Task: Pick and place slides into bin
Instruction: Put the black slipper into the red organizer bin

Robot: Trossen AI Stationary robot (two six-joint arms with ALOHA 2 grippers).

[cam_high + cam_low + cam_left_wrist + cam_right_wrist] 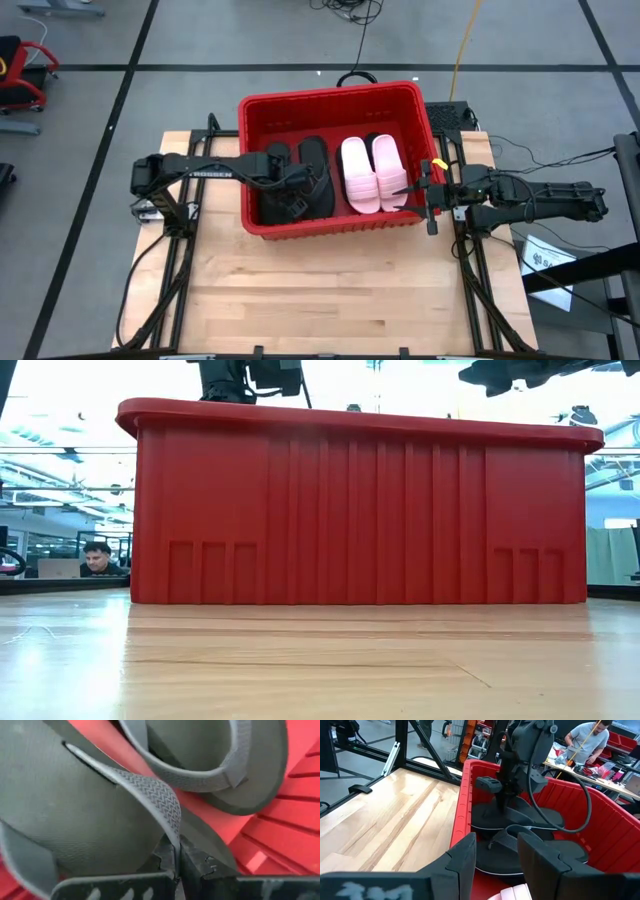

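Note:
The red bin point(330, 228) stands at the table's far middle; in the low view its near wall point(350, 510) hides what is inside. In it lie black slides point(315, 160) on the left and the pale pink pair point(370, 170) on the right. My left gripper point(300, 190) is down inside the bin's left half, shut on a black flip-flop point(65, 815). A second black sandal point(225, 765) lies just beyond it. My right gripper point(412, 188) is open and empty, level over the bin's right rim, fingers point(462, 855) pointing toward the left arm. My left gripper pinches the flip-flop's ribbed strap point(167, 815) between its two fingers point(195, 865), which close on the strap's thin edge where it arches over the sole. In the high view the fingers come slanting down from the table's left. Whether the sole is lifted off the bin floor I cannot tell.
Bare wooden table point(330, 300) lies in front of the bin. A black cable loop sticks out at the bin's far side. People point(587, 740) stand at benches beyond the table; another person point(98, 557) sits behind it.

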